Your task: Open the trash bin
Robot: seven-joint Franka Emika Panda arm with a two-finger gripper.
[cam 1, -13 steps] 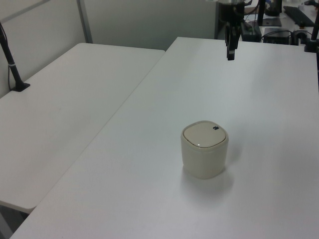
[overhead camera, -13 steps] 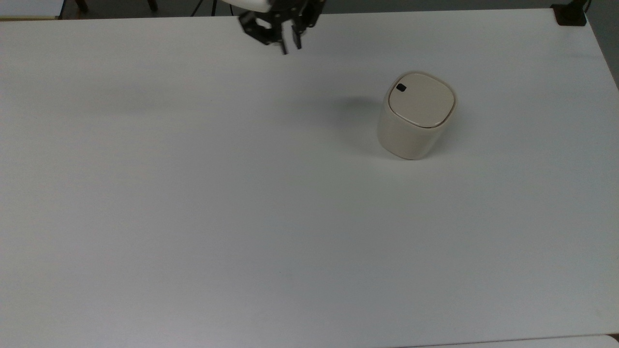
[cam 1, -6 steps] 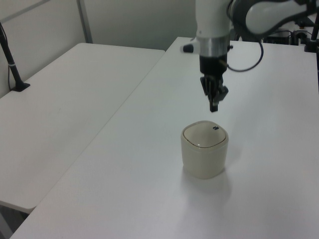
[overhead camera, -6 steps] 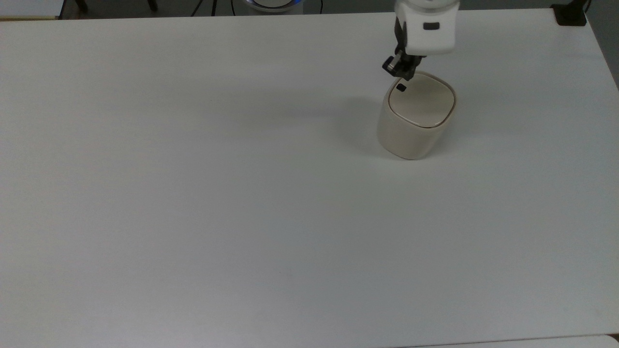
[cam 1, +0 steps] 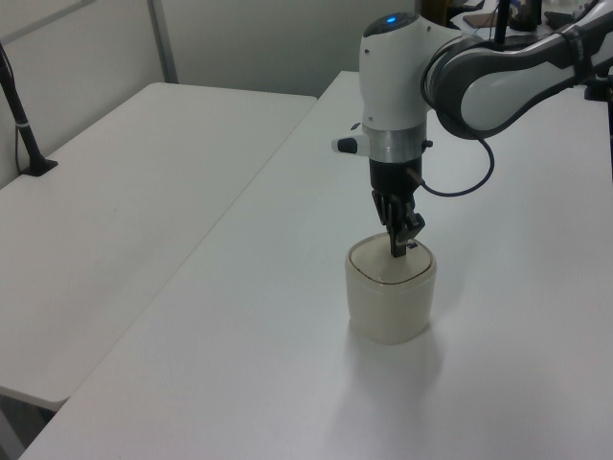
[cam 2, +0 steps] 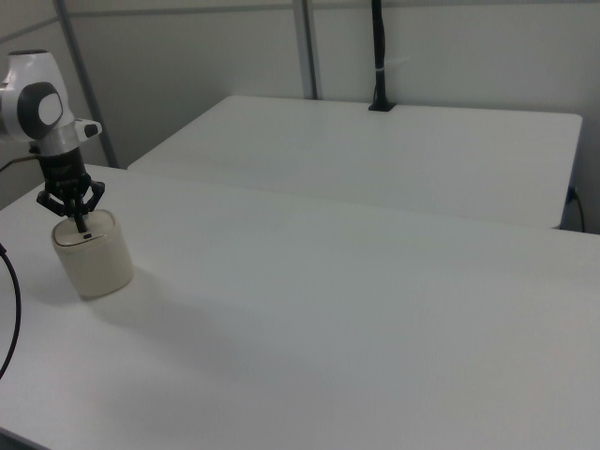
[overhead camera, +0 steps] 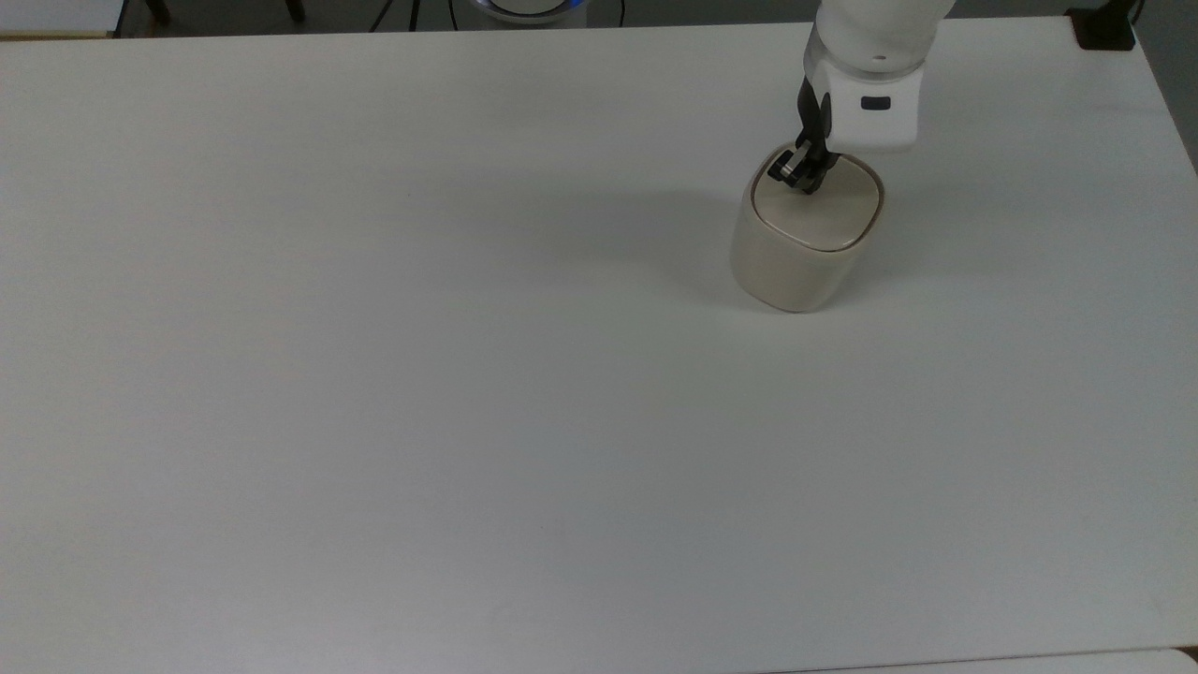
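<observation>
The cream-beige trash bin (overhead camera: 803, 255) stands on the white table (overhead camera: 374, 374), toward the top view's right. Its flat lid (overhead camera: 833, 211) lies closed on the body. My gripper (overhead camera: 796, 178) points straight down with its fingers shut together, and the tips rest on the lid's corner at the top view's upper left, beside the black button. The left view shows the gripper (cam 1: 399, 249) pressing down on the far corner of the trash bin (cam 1: 388, 307). In the right view the gripper (cam 2: 80, 225) sits on top of the trash bin (cam 2: 94, 264).
A second white table (cam 1: 115, 192) adjoins this one, with a black post (cam 1: 19, 115) clamped on it. A black clamp (overhead camera: 1104, 28) sits at the table corner in the top view's upper right. A cable (cam 1: 469, 177) loops off the arm.
The arm swung from the table's far edge over to the bin, then came down, so the shut fingertips moved from just above the button corner onto the lid. The bin has not shifted.
</observation>
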